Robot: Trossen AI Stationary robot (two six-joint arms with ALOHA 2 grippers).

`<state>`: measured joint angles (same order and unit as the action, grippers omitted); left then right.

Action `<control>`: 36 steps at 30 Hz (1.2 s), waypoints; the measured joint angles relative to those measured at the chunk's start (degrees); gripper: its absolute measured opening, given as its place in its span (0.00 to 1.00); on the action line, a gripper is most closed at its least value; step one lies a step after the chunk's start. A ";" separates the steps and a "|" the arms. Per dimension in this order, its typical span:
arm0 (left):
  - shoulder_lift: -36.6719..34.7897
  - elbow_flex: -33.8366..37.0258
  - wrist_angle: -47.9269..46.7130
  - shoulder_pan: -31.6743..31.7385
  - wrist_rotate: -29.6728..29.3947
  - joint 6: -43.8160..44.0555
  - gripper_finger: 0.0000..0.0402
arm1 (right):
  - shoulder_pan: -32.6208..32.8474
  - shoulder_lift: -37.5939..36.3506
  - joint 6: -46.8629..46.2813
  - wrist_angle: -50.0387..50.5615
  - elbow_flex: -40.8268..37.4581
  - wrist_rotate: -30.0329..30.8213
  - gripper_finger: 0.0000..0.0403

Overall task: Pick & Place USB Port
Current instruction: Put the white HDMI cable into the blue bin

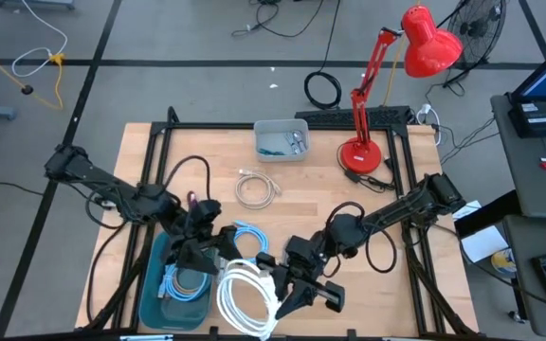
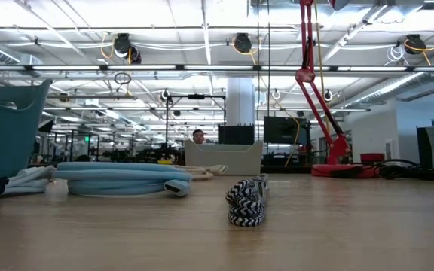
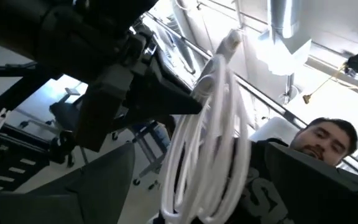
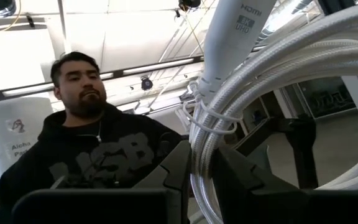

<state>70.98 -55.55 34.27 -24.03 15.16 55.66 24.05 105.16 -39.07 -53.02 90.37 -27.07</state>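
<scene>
A white braided cable coil (image 1: 245,296) with an HDMI plug (image 4: 238,37) sits near the table's near edge, between both grippers. My right gripper (image 1: 287,282) (image 4: 204,177) is shut on it. My left gripper (image 1: 218,258) (image 3: 194,193) is open beside the teal bin (image 1: 154,294), with its fingers on either side of the coil's loops (image 3: 207,143). A coiled cable (image 1: 186,282) lies in the bin. A light blue coil (image 1: 249,237) (image 2: 119,179) rests flat on the table. Neither gripper shows in the low view. My right gripper pinches the white coil's bundled loops (image 4: 205,155) between its two fingers, just below the wire tie and the plug. The fingers lie across the strands. The coil rises above the fingers, toward the ceiling. My left gripper straddles the same coil; I cannot tell whether its fingers touch it.
A beige coil (image 1: 257,189) lies mid-table, with a grey tray (image 1: 282,139) and a red desk lamp (image 1: 360,152) at the far edge. A black-and-white braided cable (image 2: 247,202) lies near the low camera. A person in a dark hoodie (image 4: 86,149) stands close by the table.
</scene>
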 joint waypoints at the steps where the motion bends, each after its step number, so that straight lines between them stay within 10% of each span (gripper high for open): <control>1: 0.59 0.00 1.19 -0.20 0.08 0.21 0.91 | -0.12 0.00 0.14 0.05 0.00 0.02 0.11; 18: 4.04 -2.14 5.46 -2.43 0.83 0.39 0.89 | -0.87 0.04 -0.34 0.18 0.00 -0.12 0.11; 36: 4.02 -2.21 5.09 -2.40 3.21 0.57 0.19 | -1.06 0.04 -0.52 0.18 0.00 -0.09 0.11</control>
<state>75.00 -57.76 39.35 -26.44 18.37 56.23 22.98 105.21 -39.59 -52.84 90.37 -27.15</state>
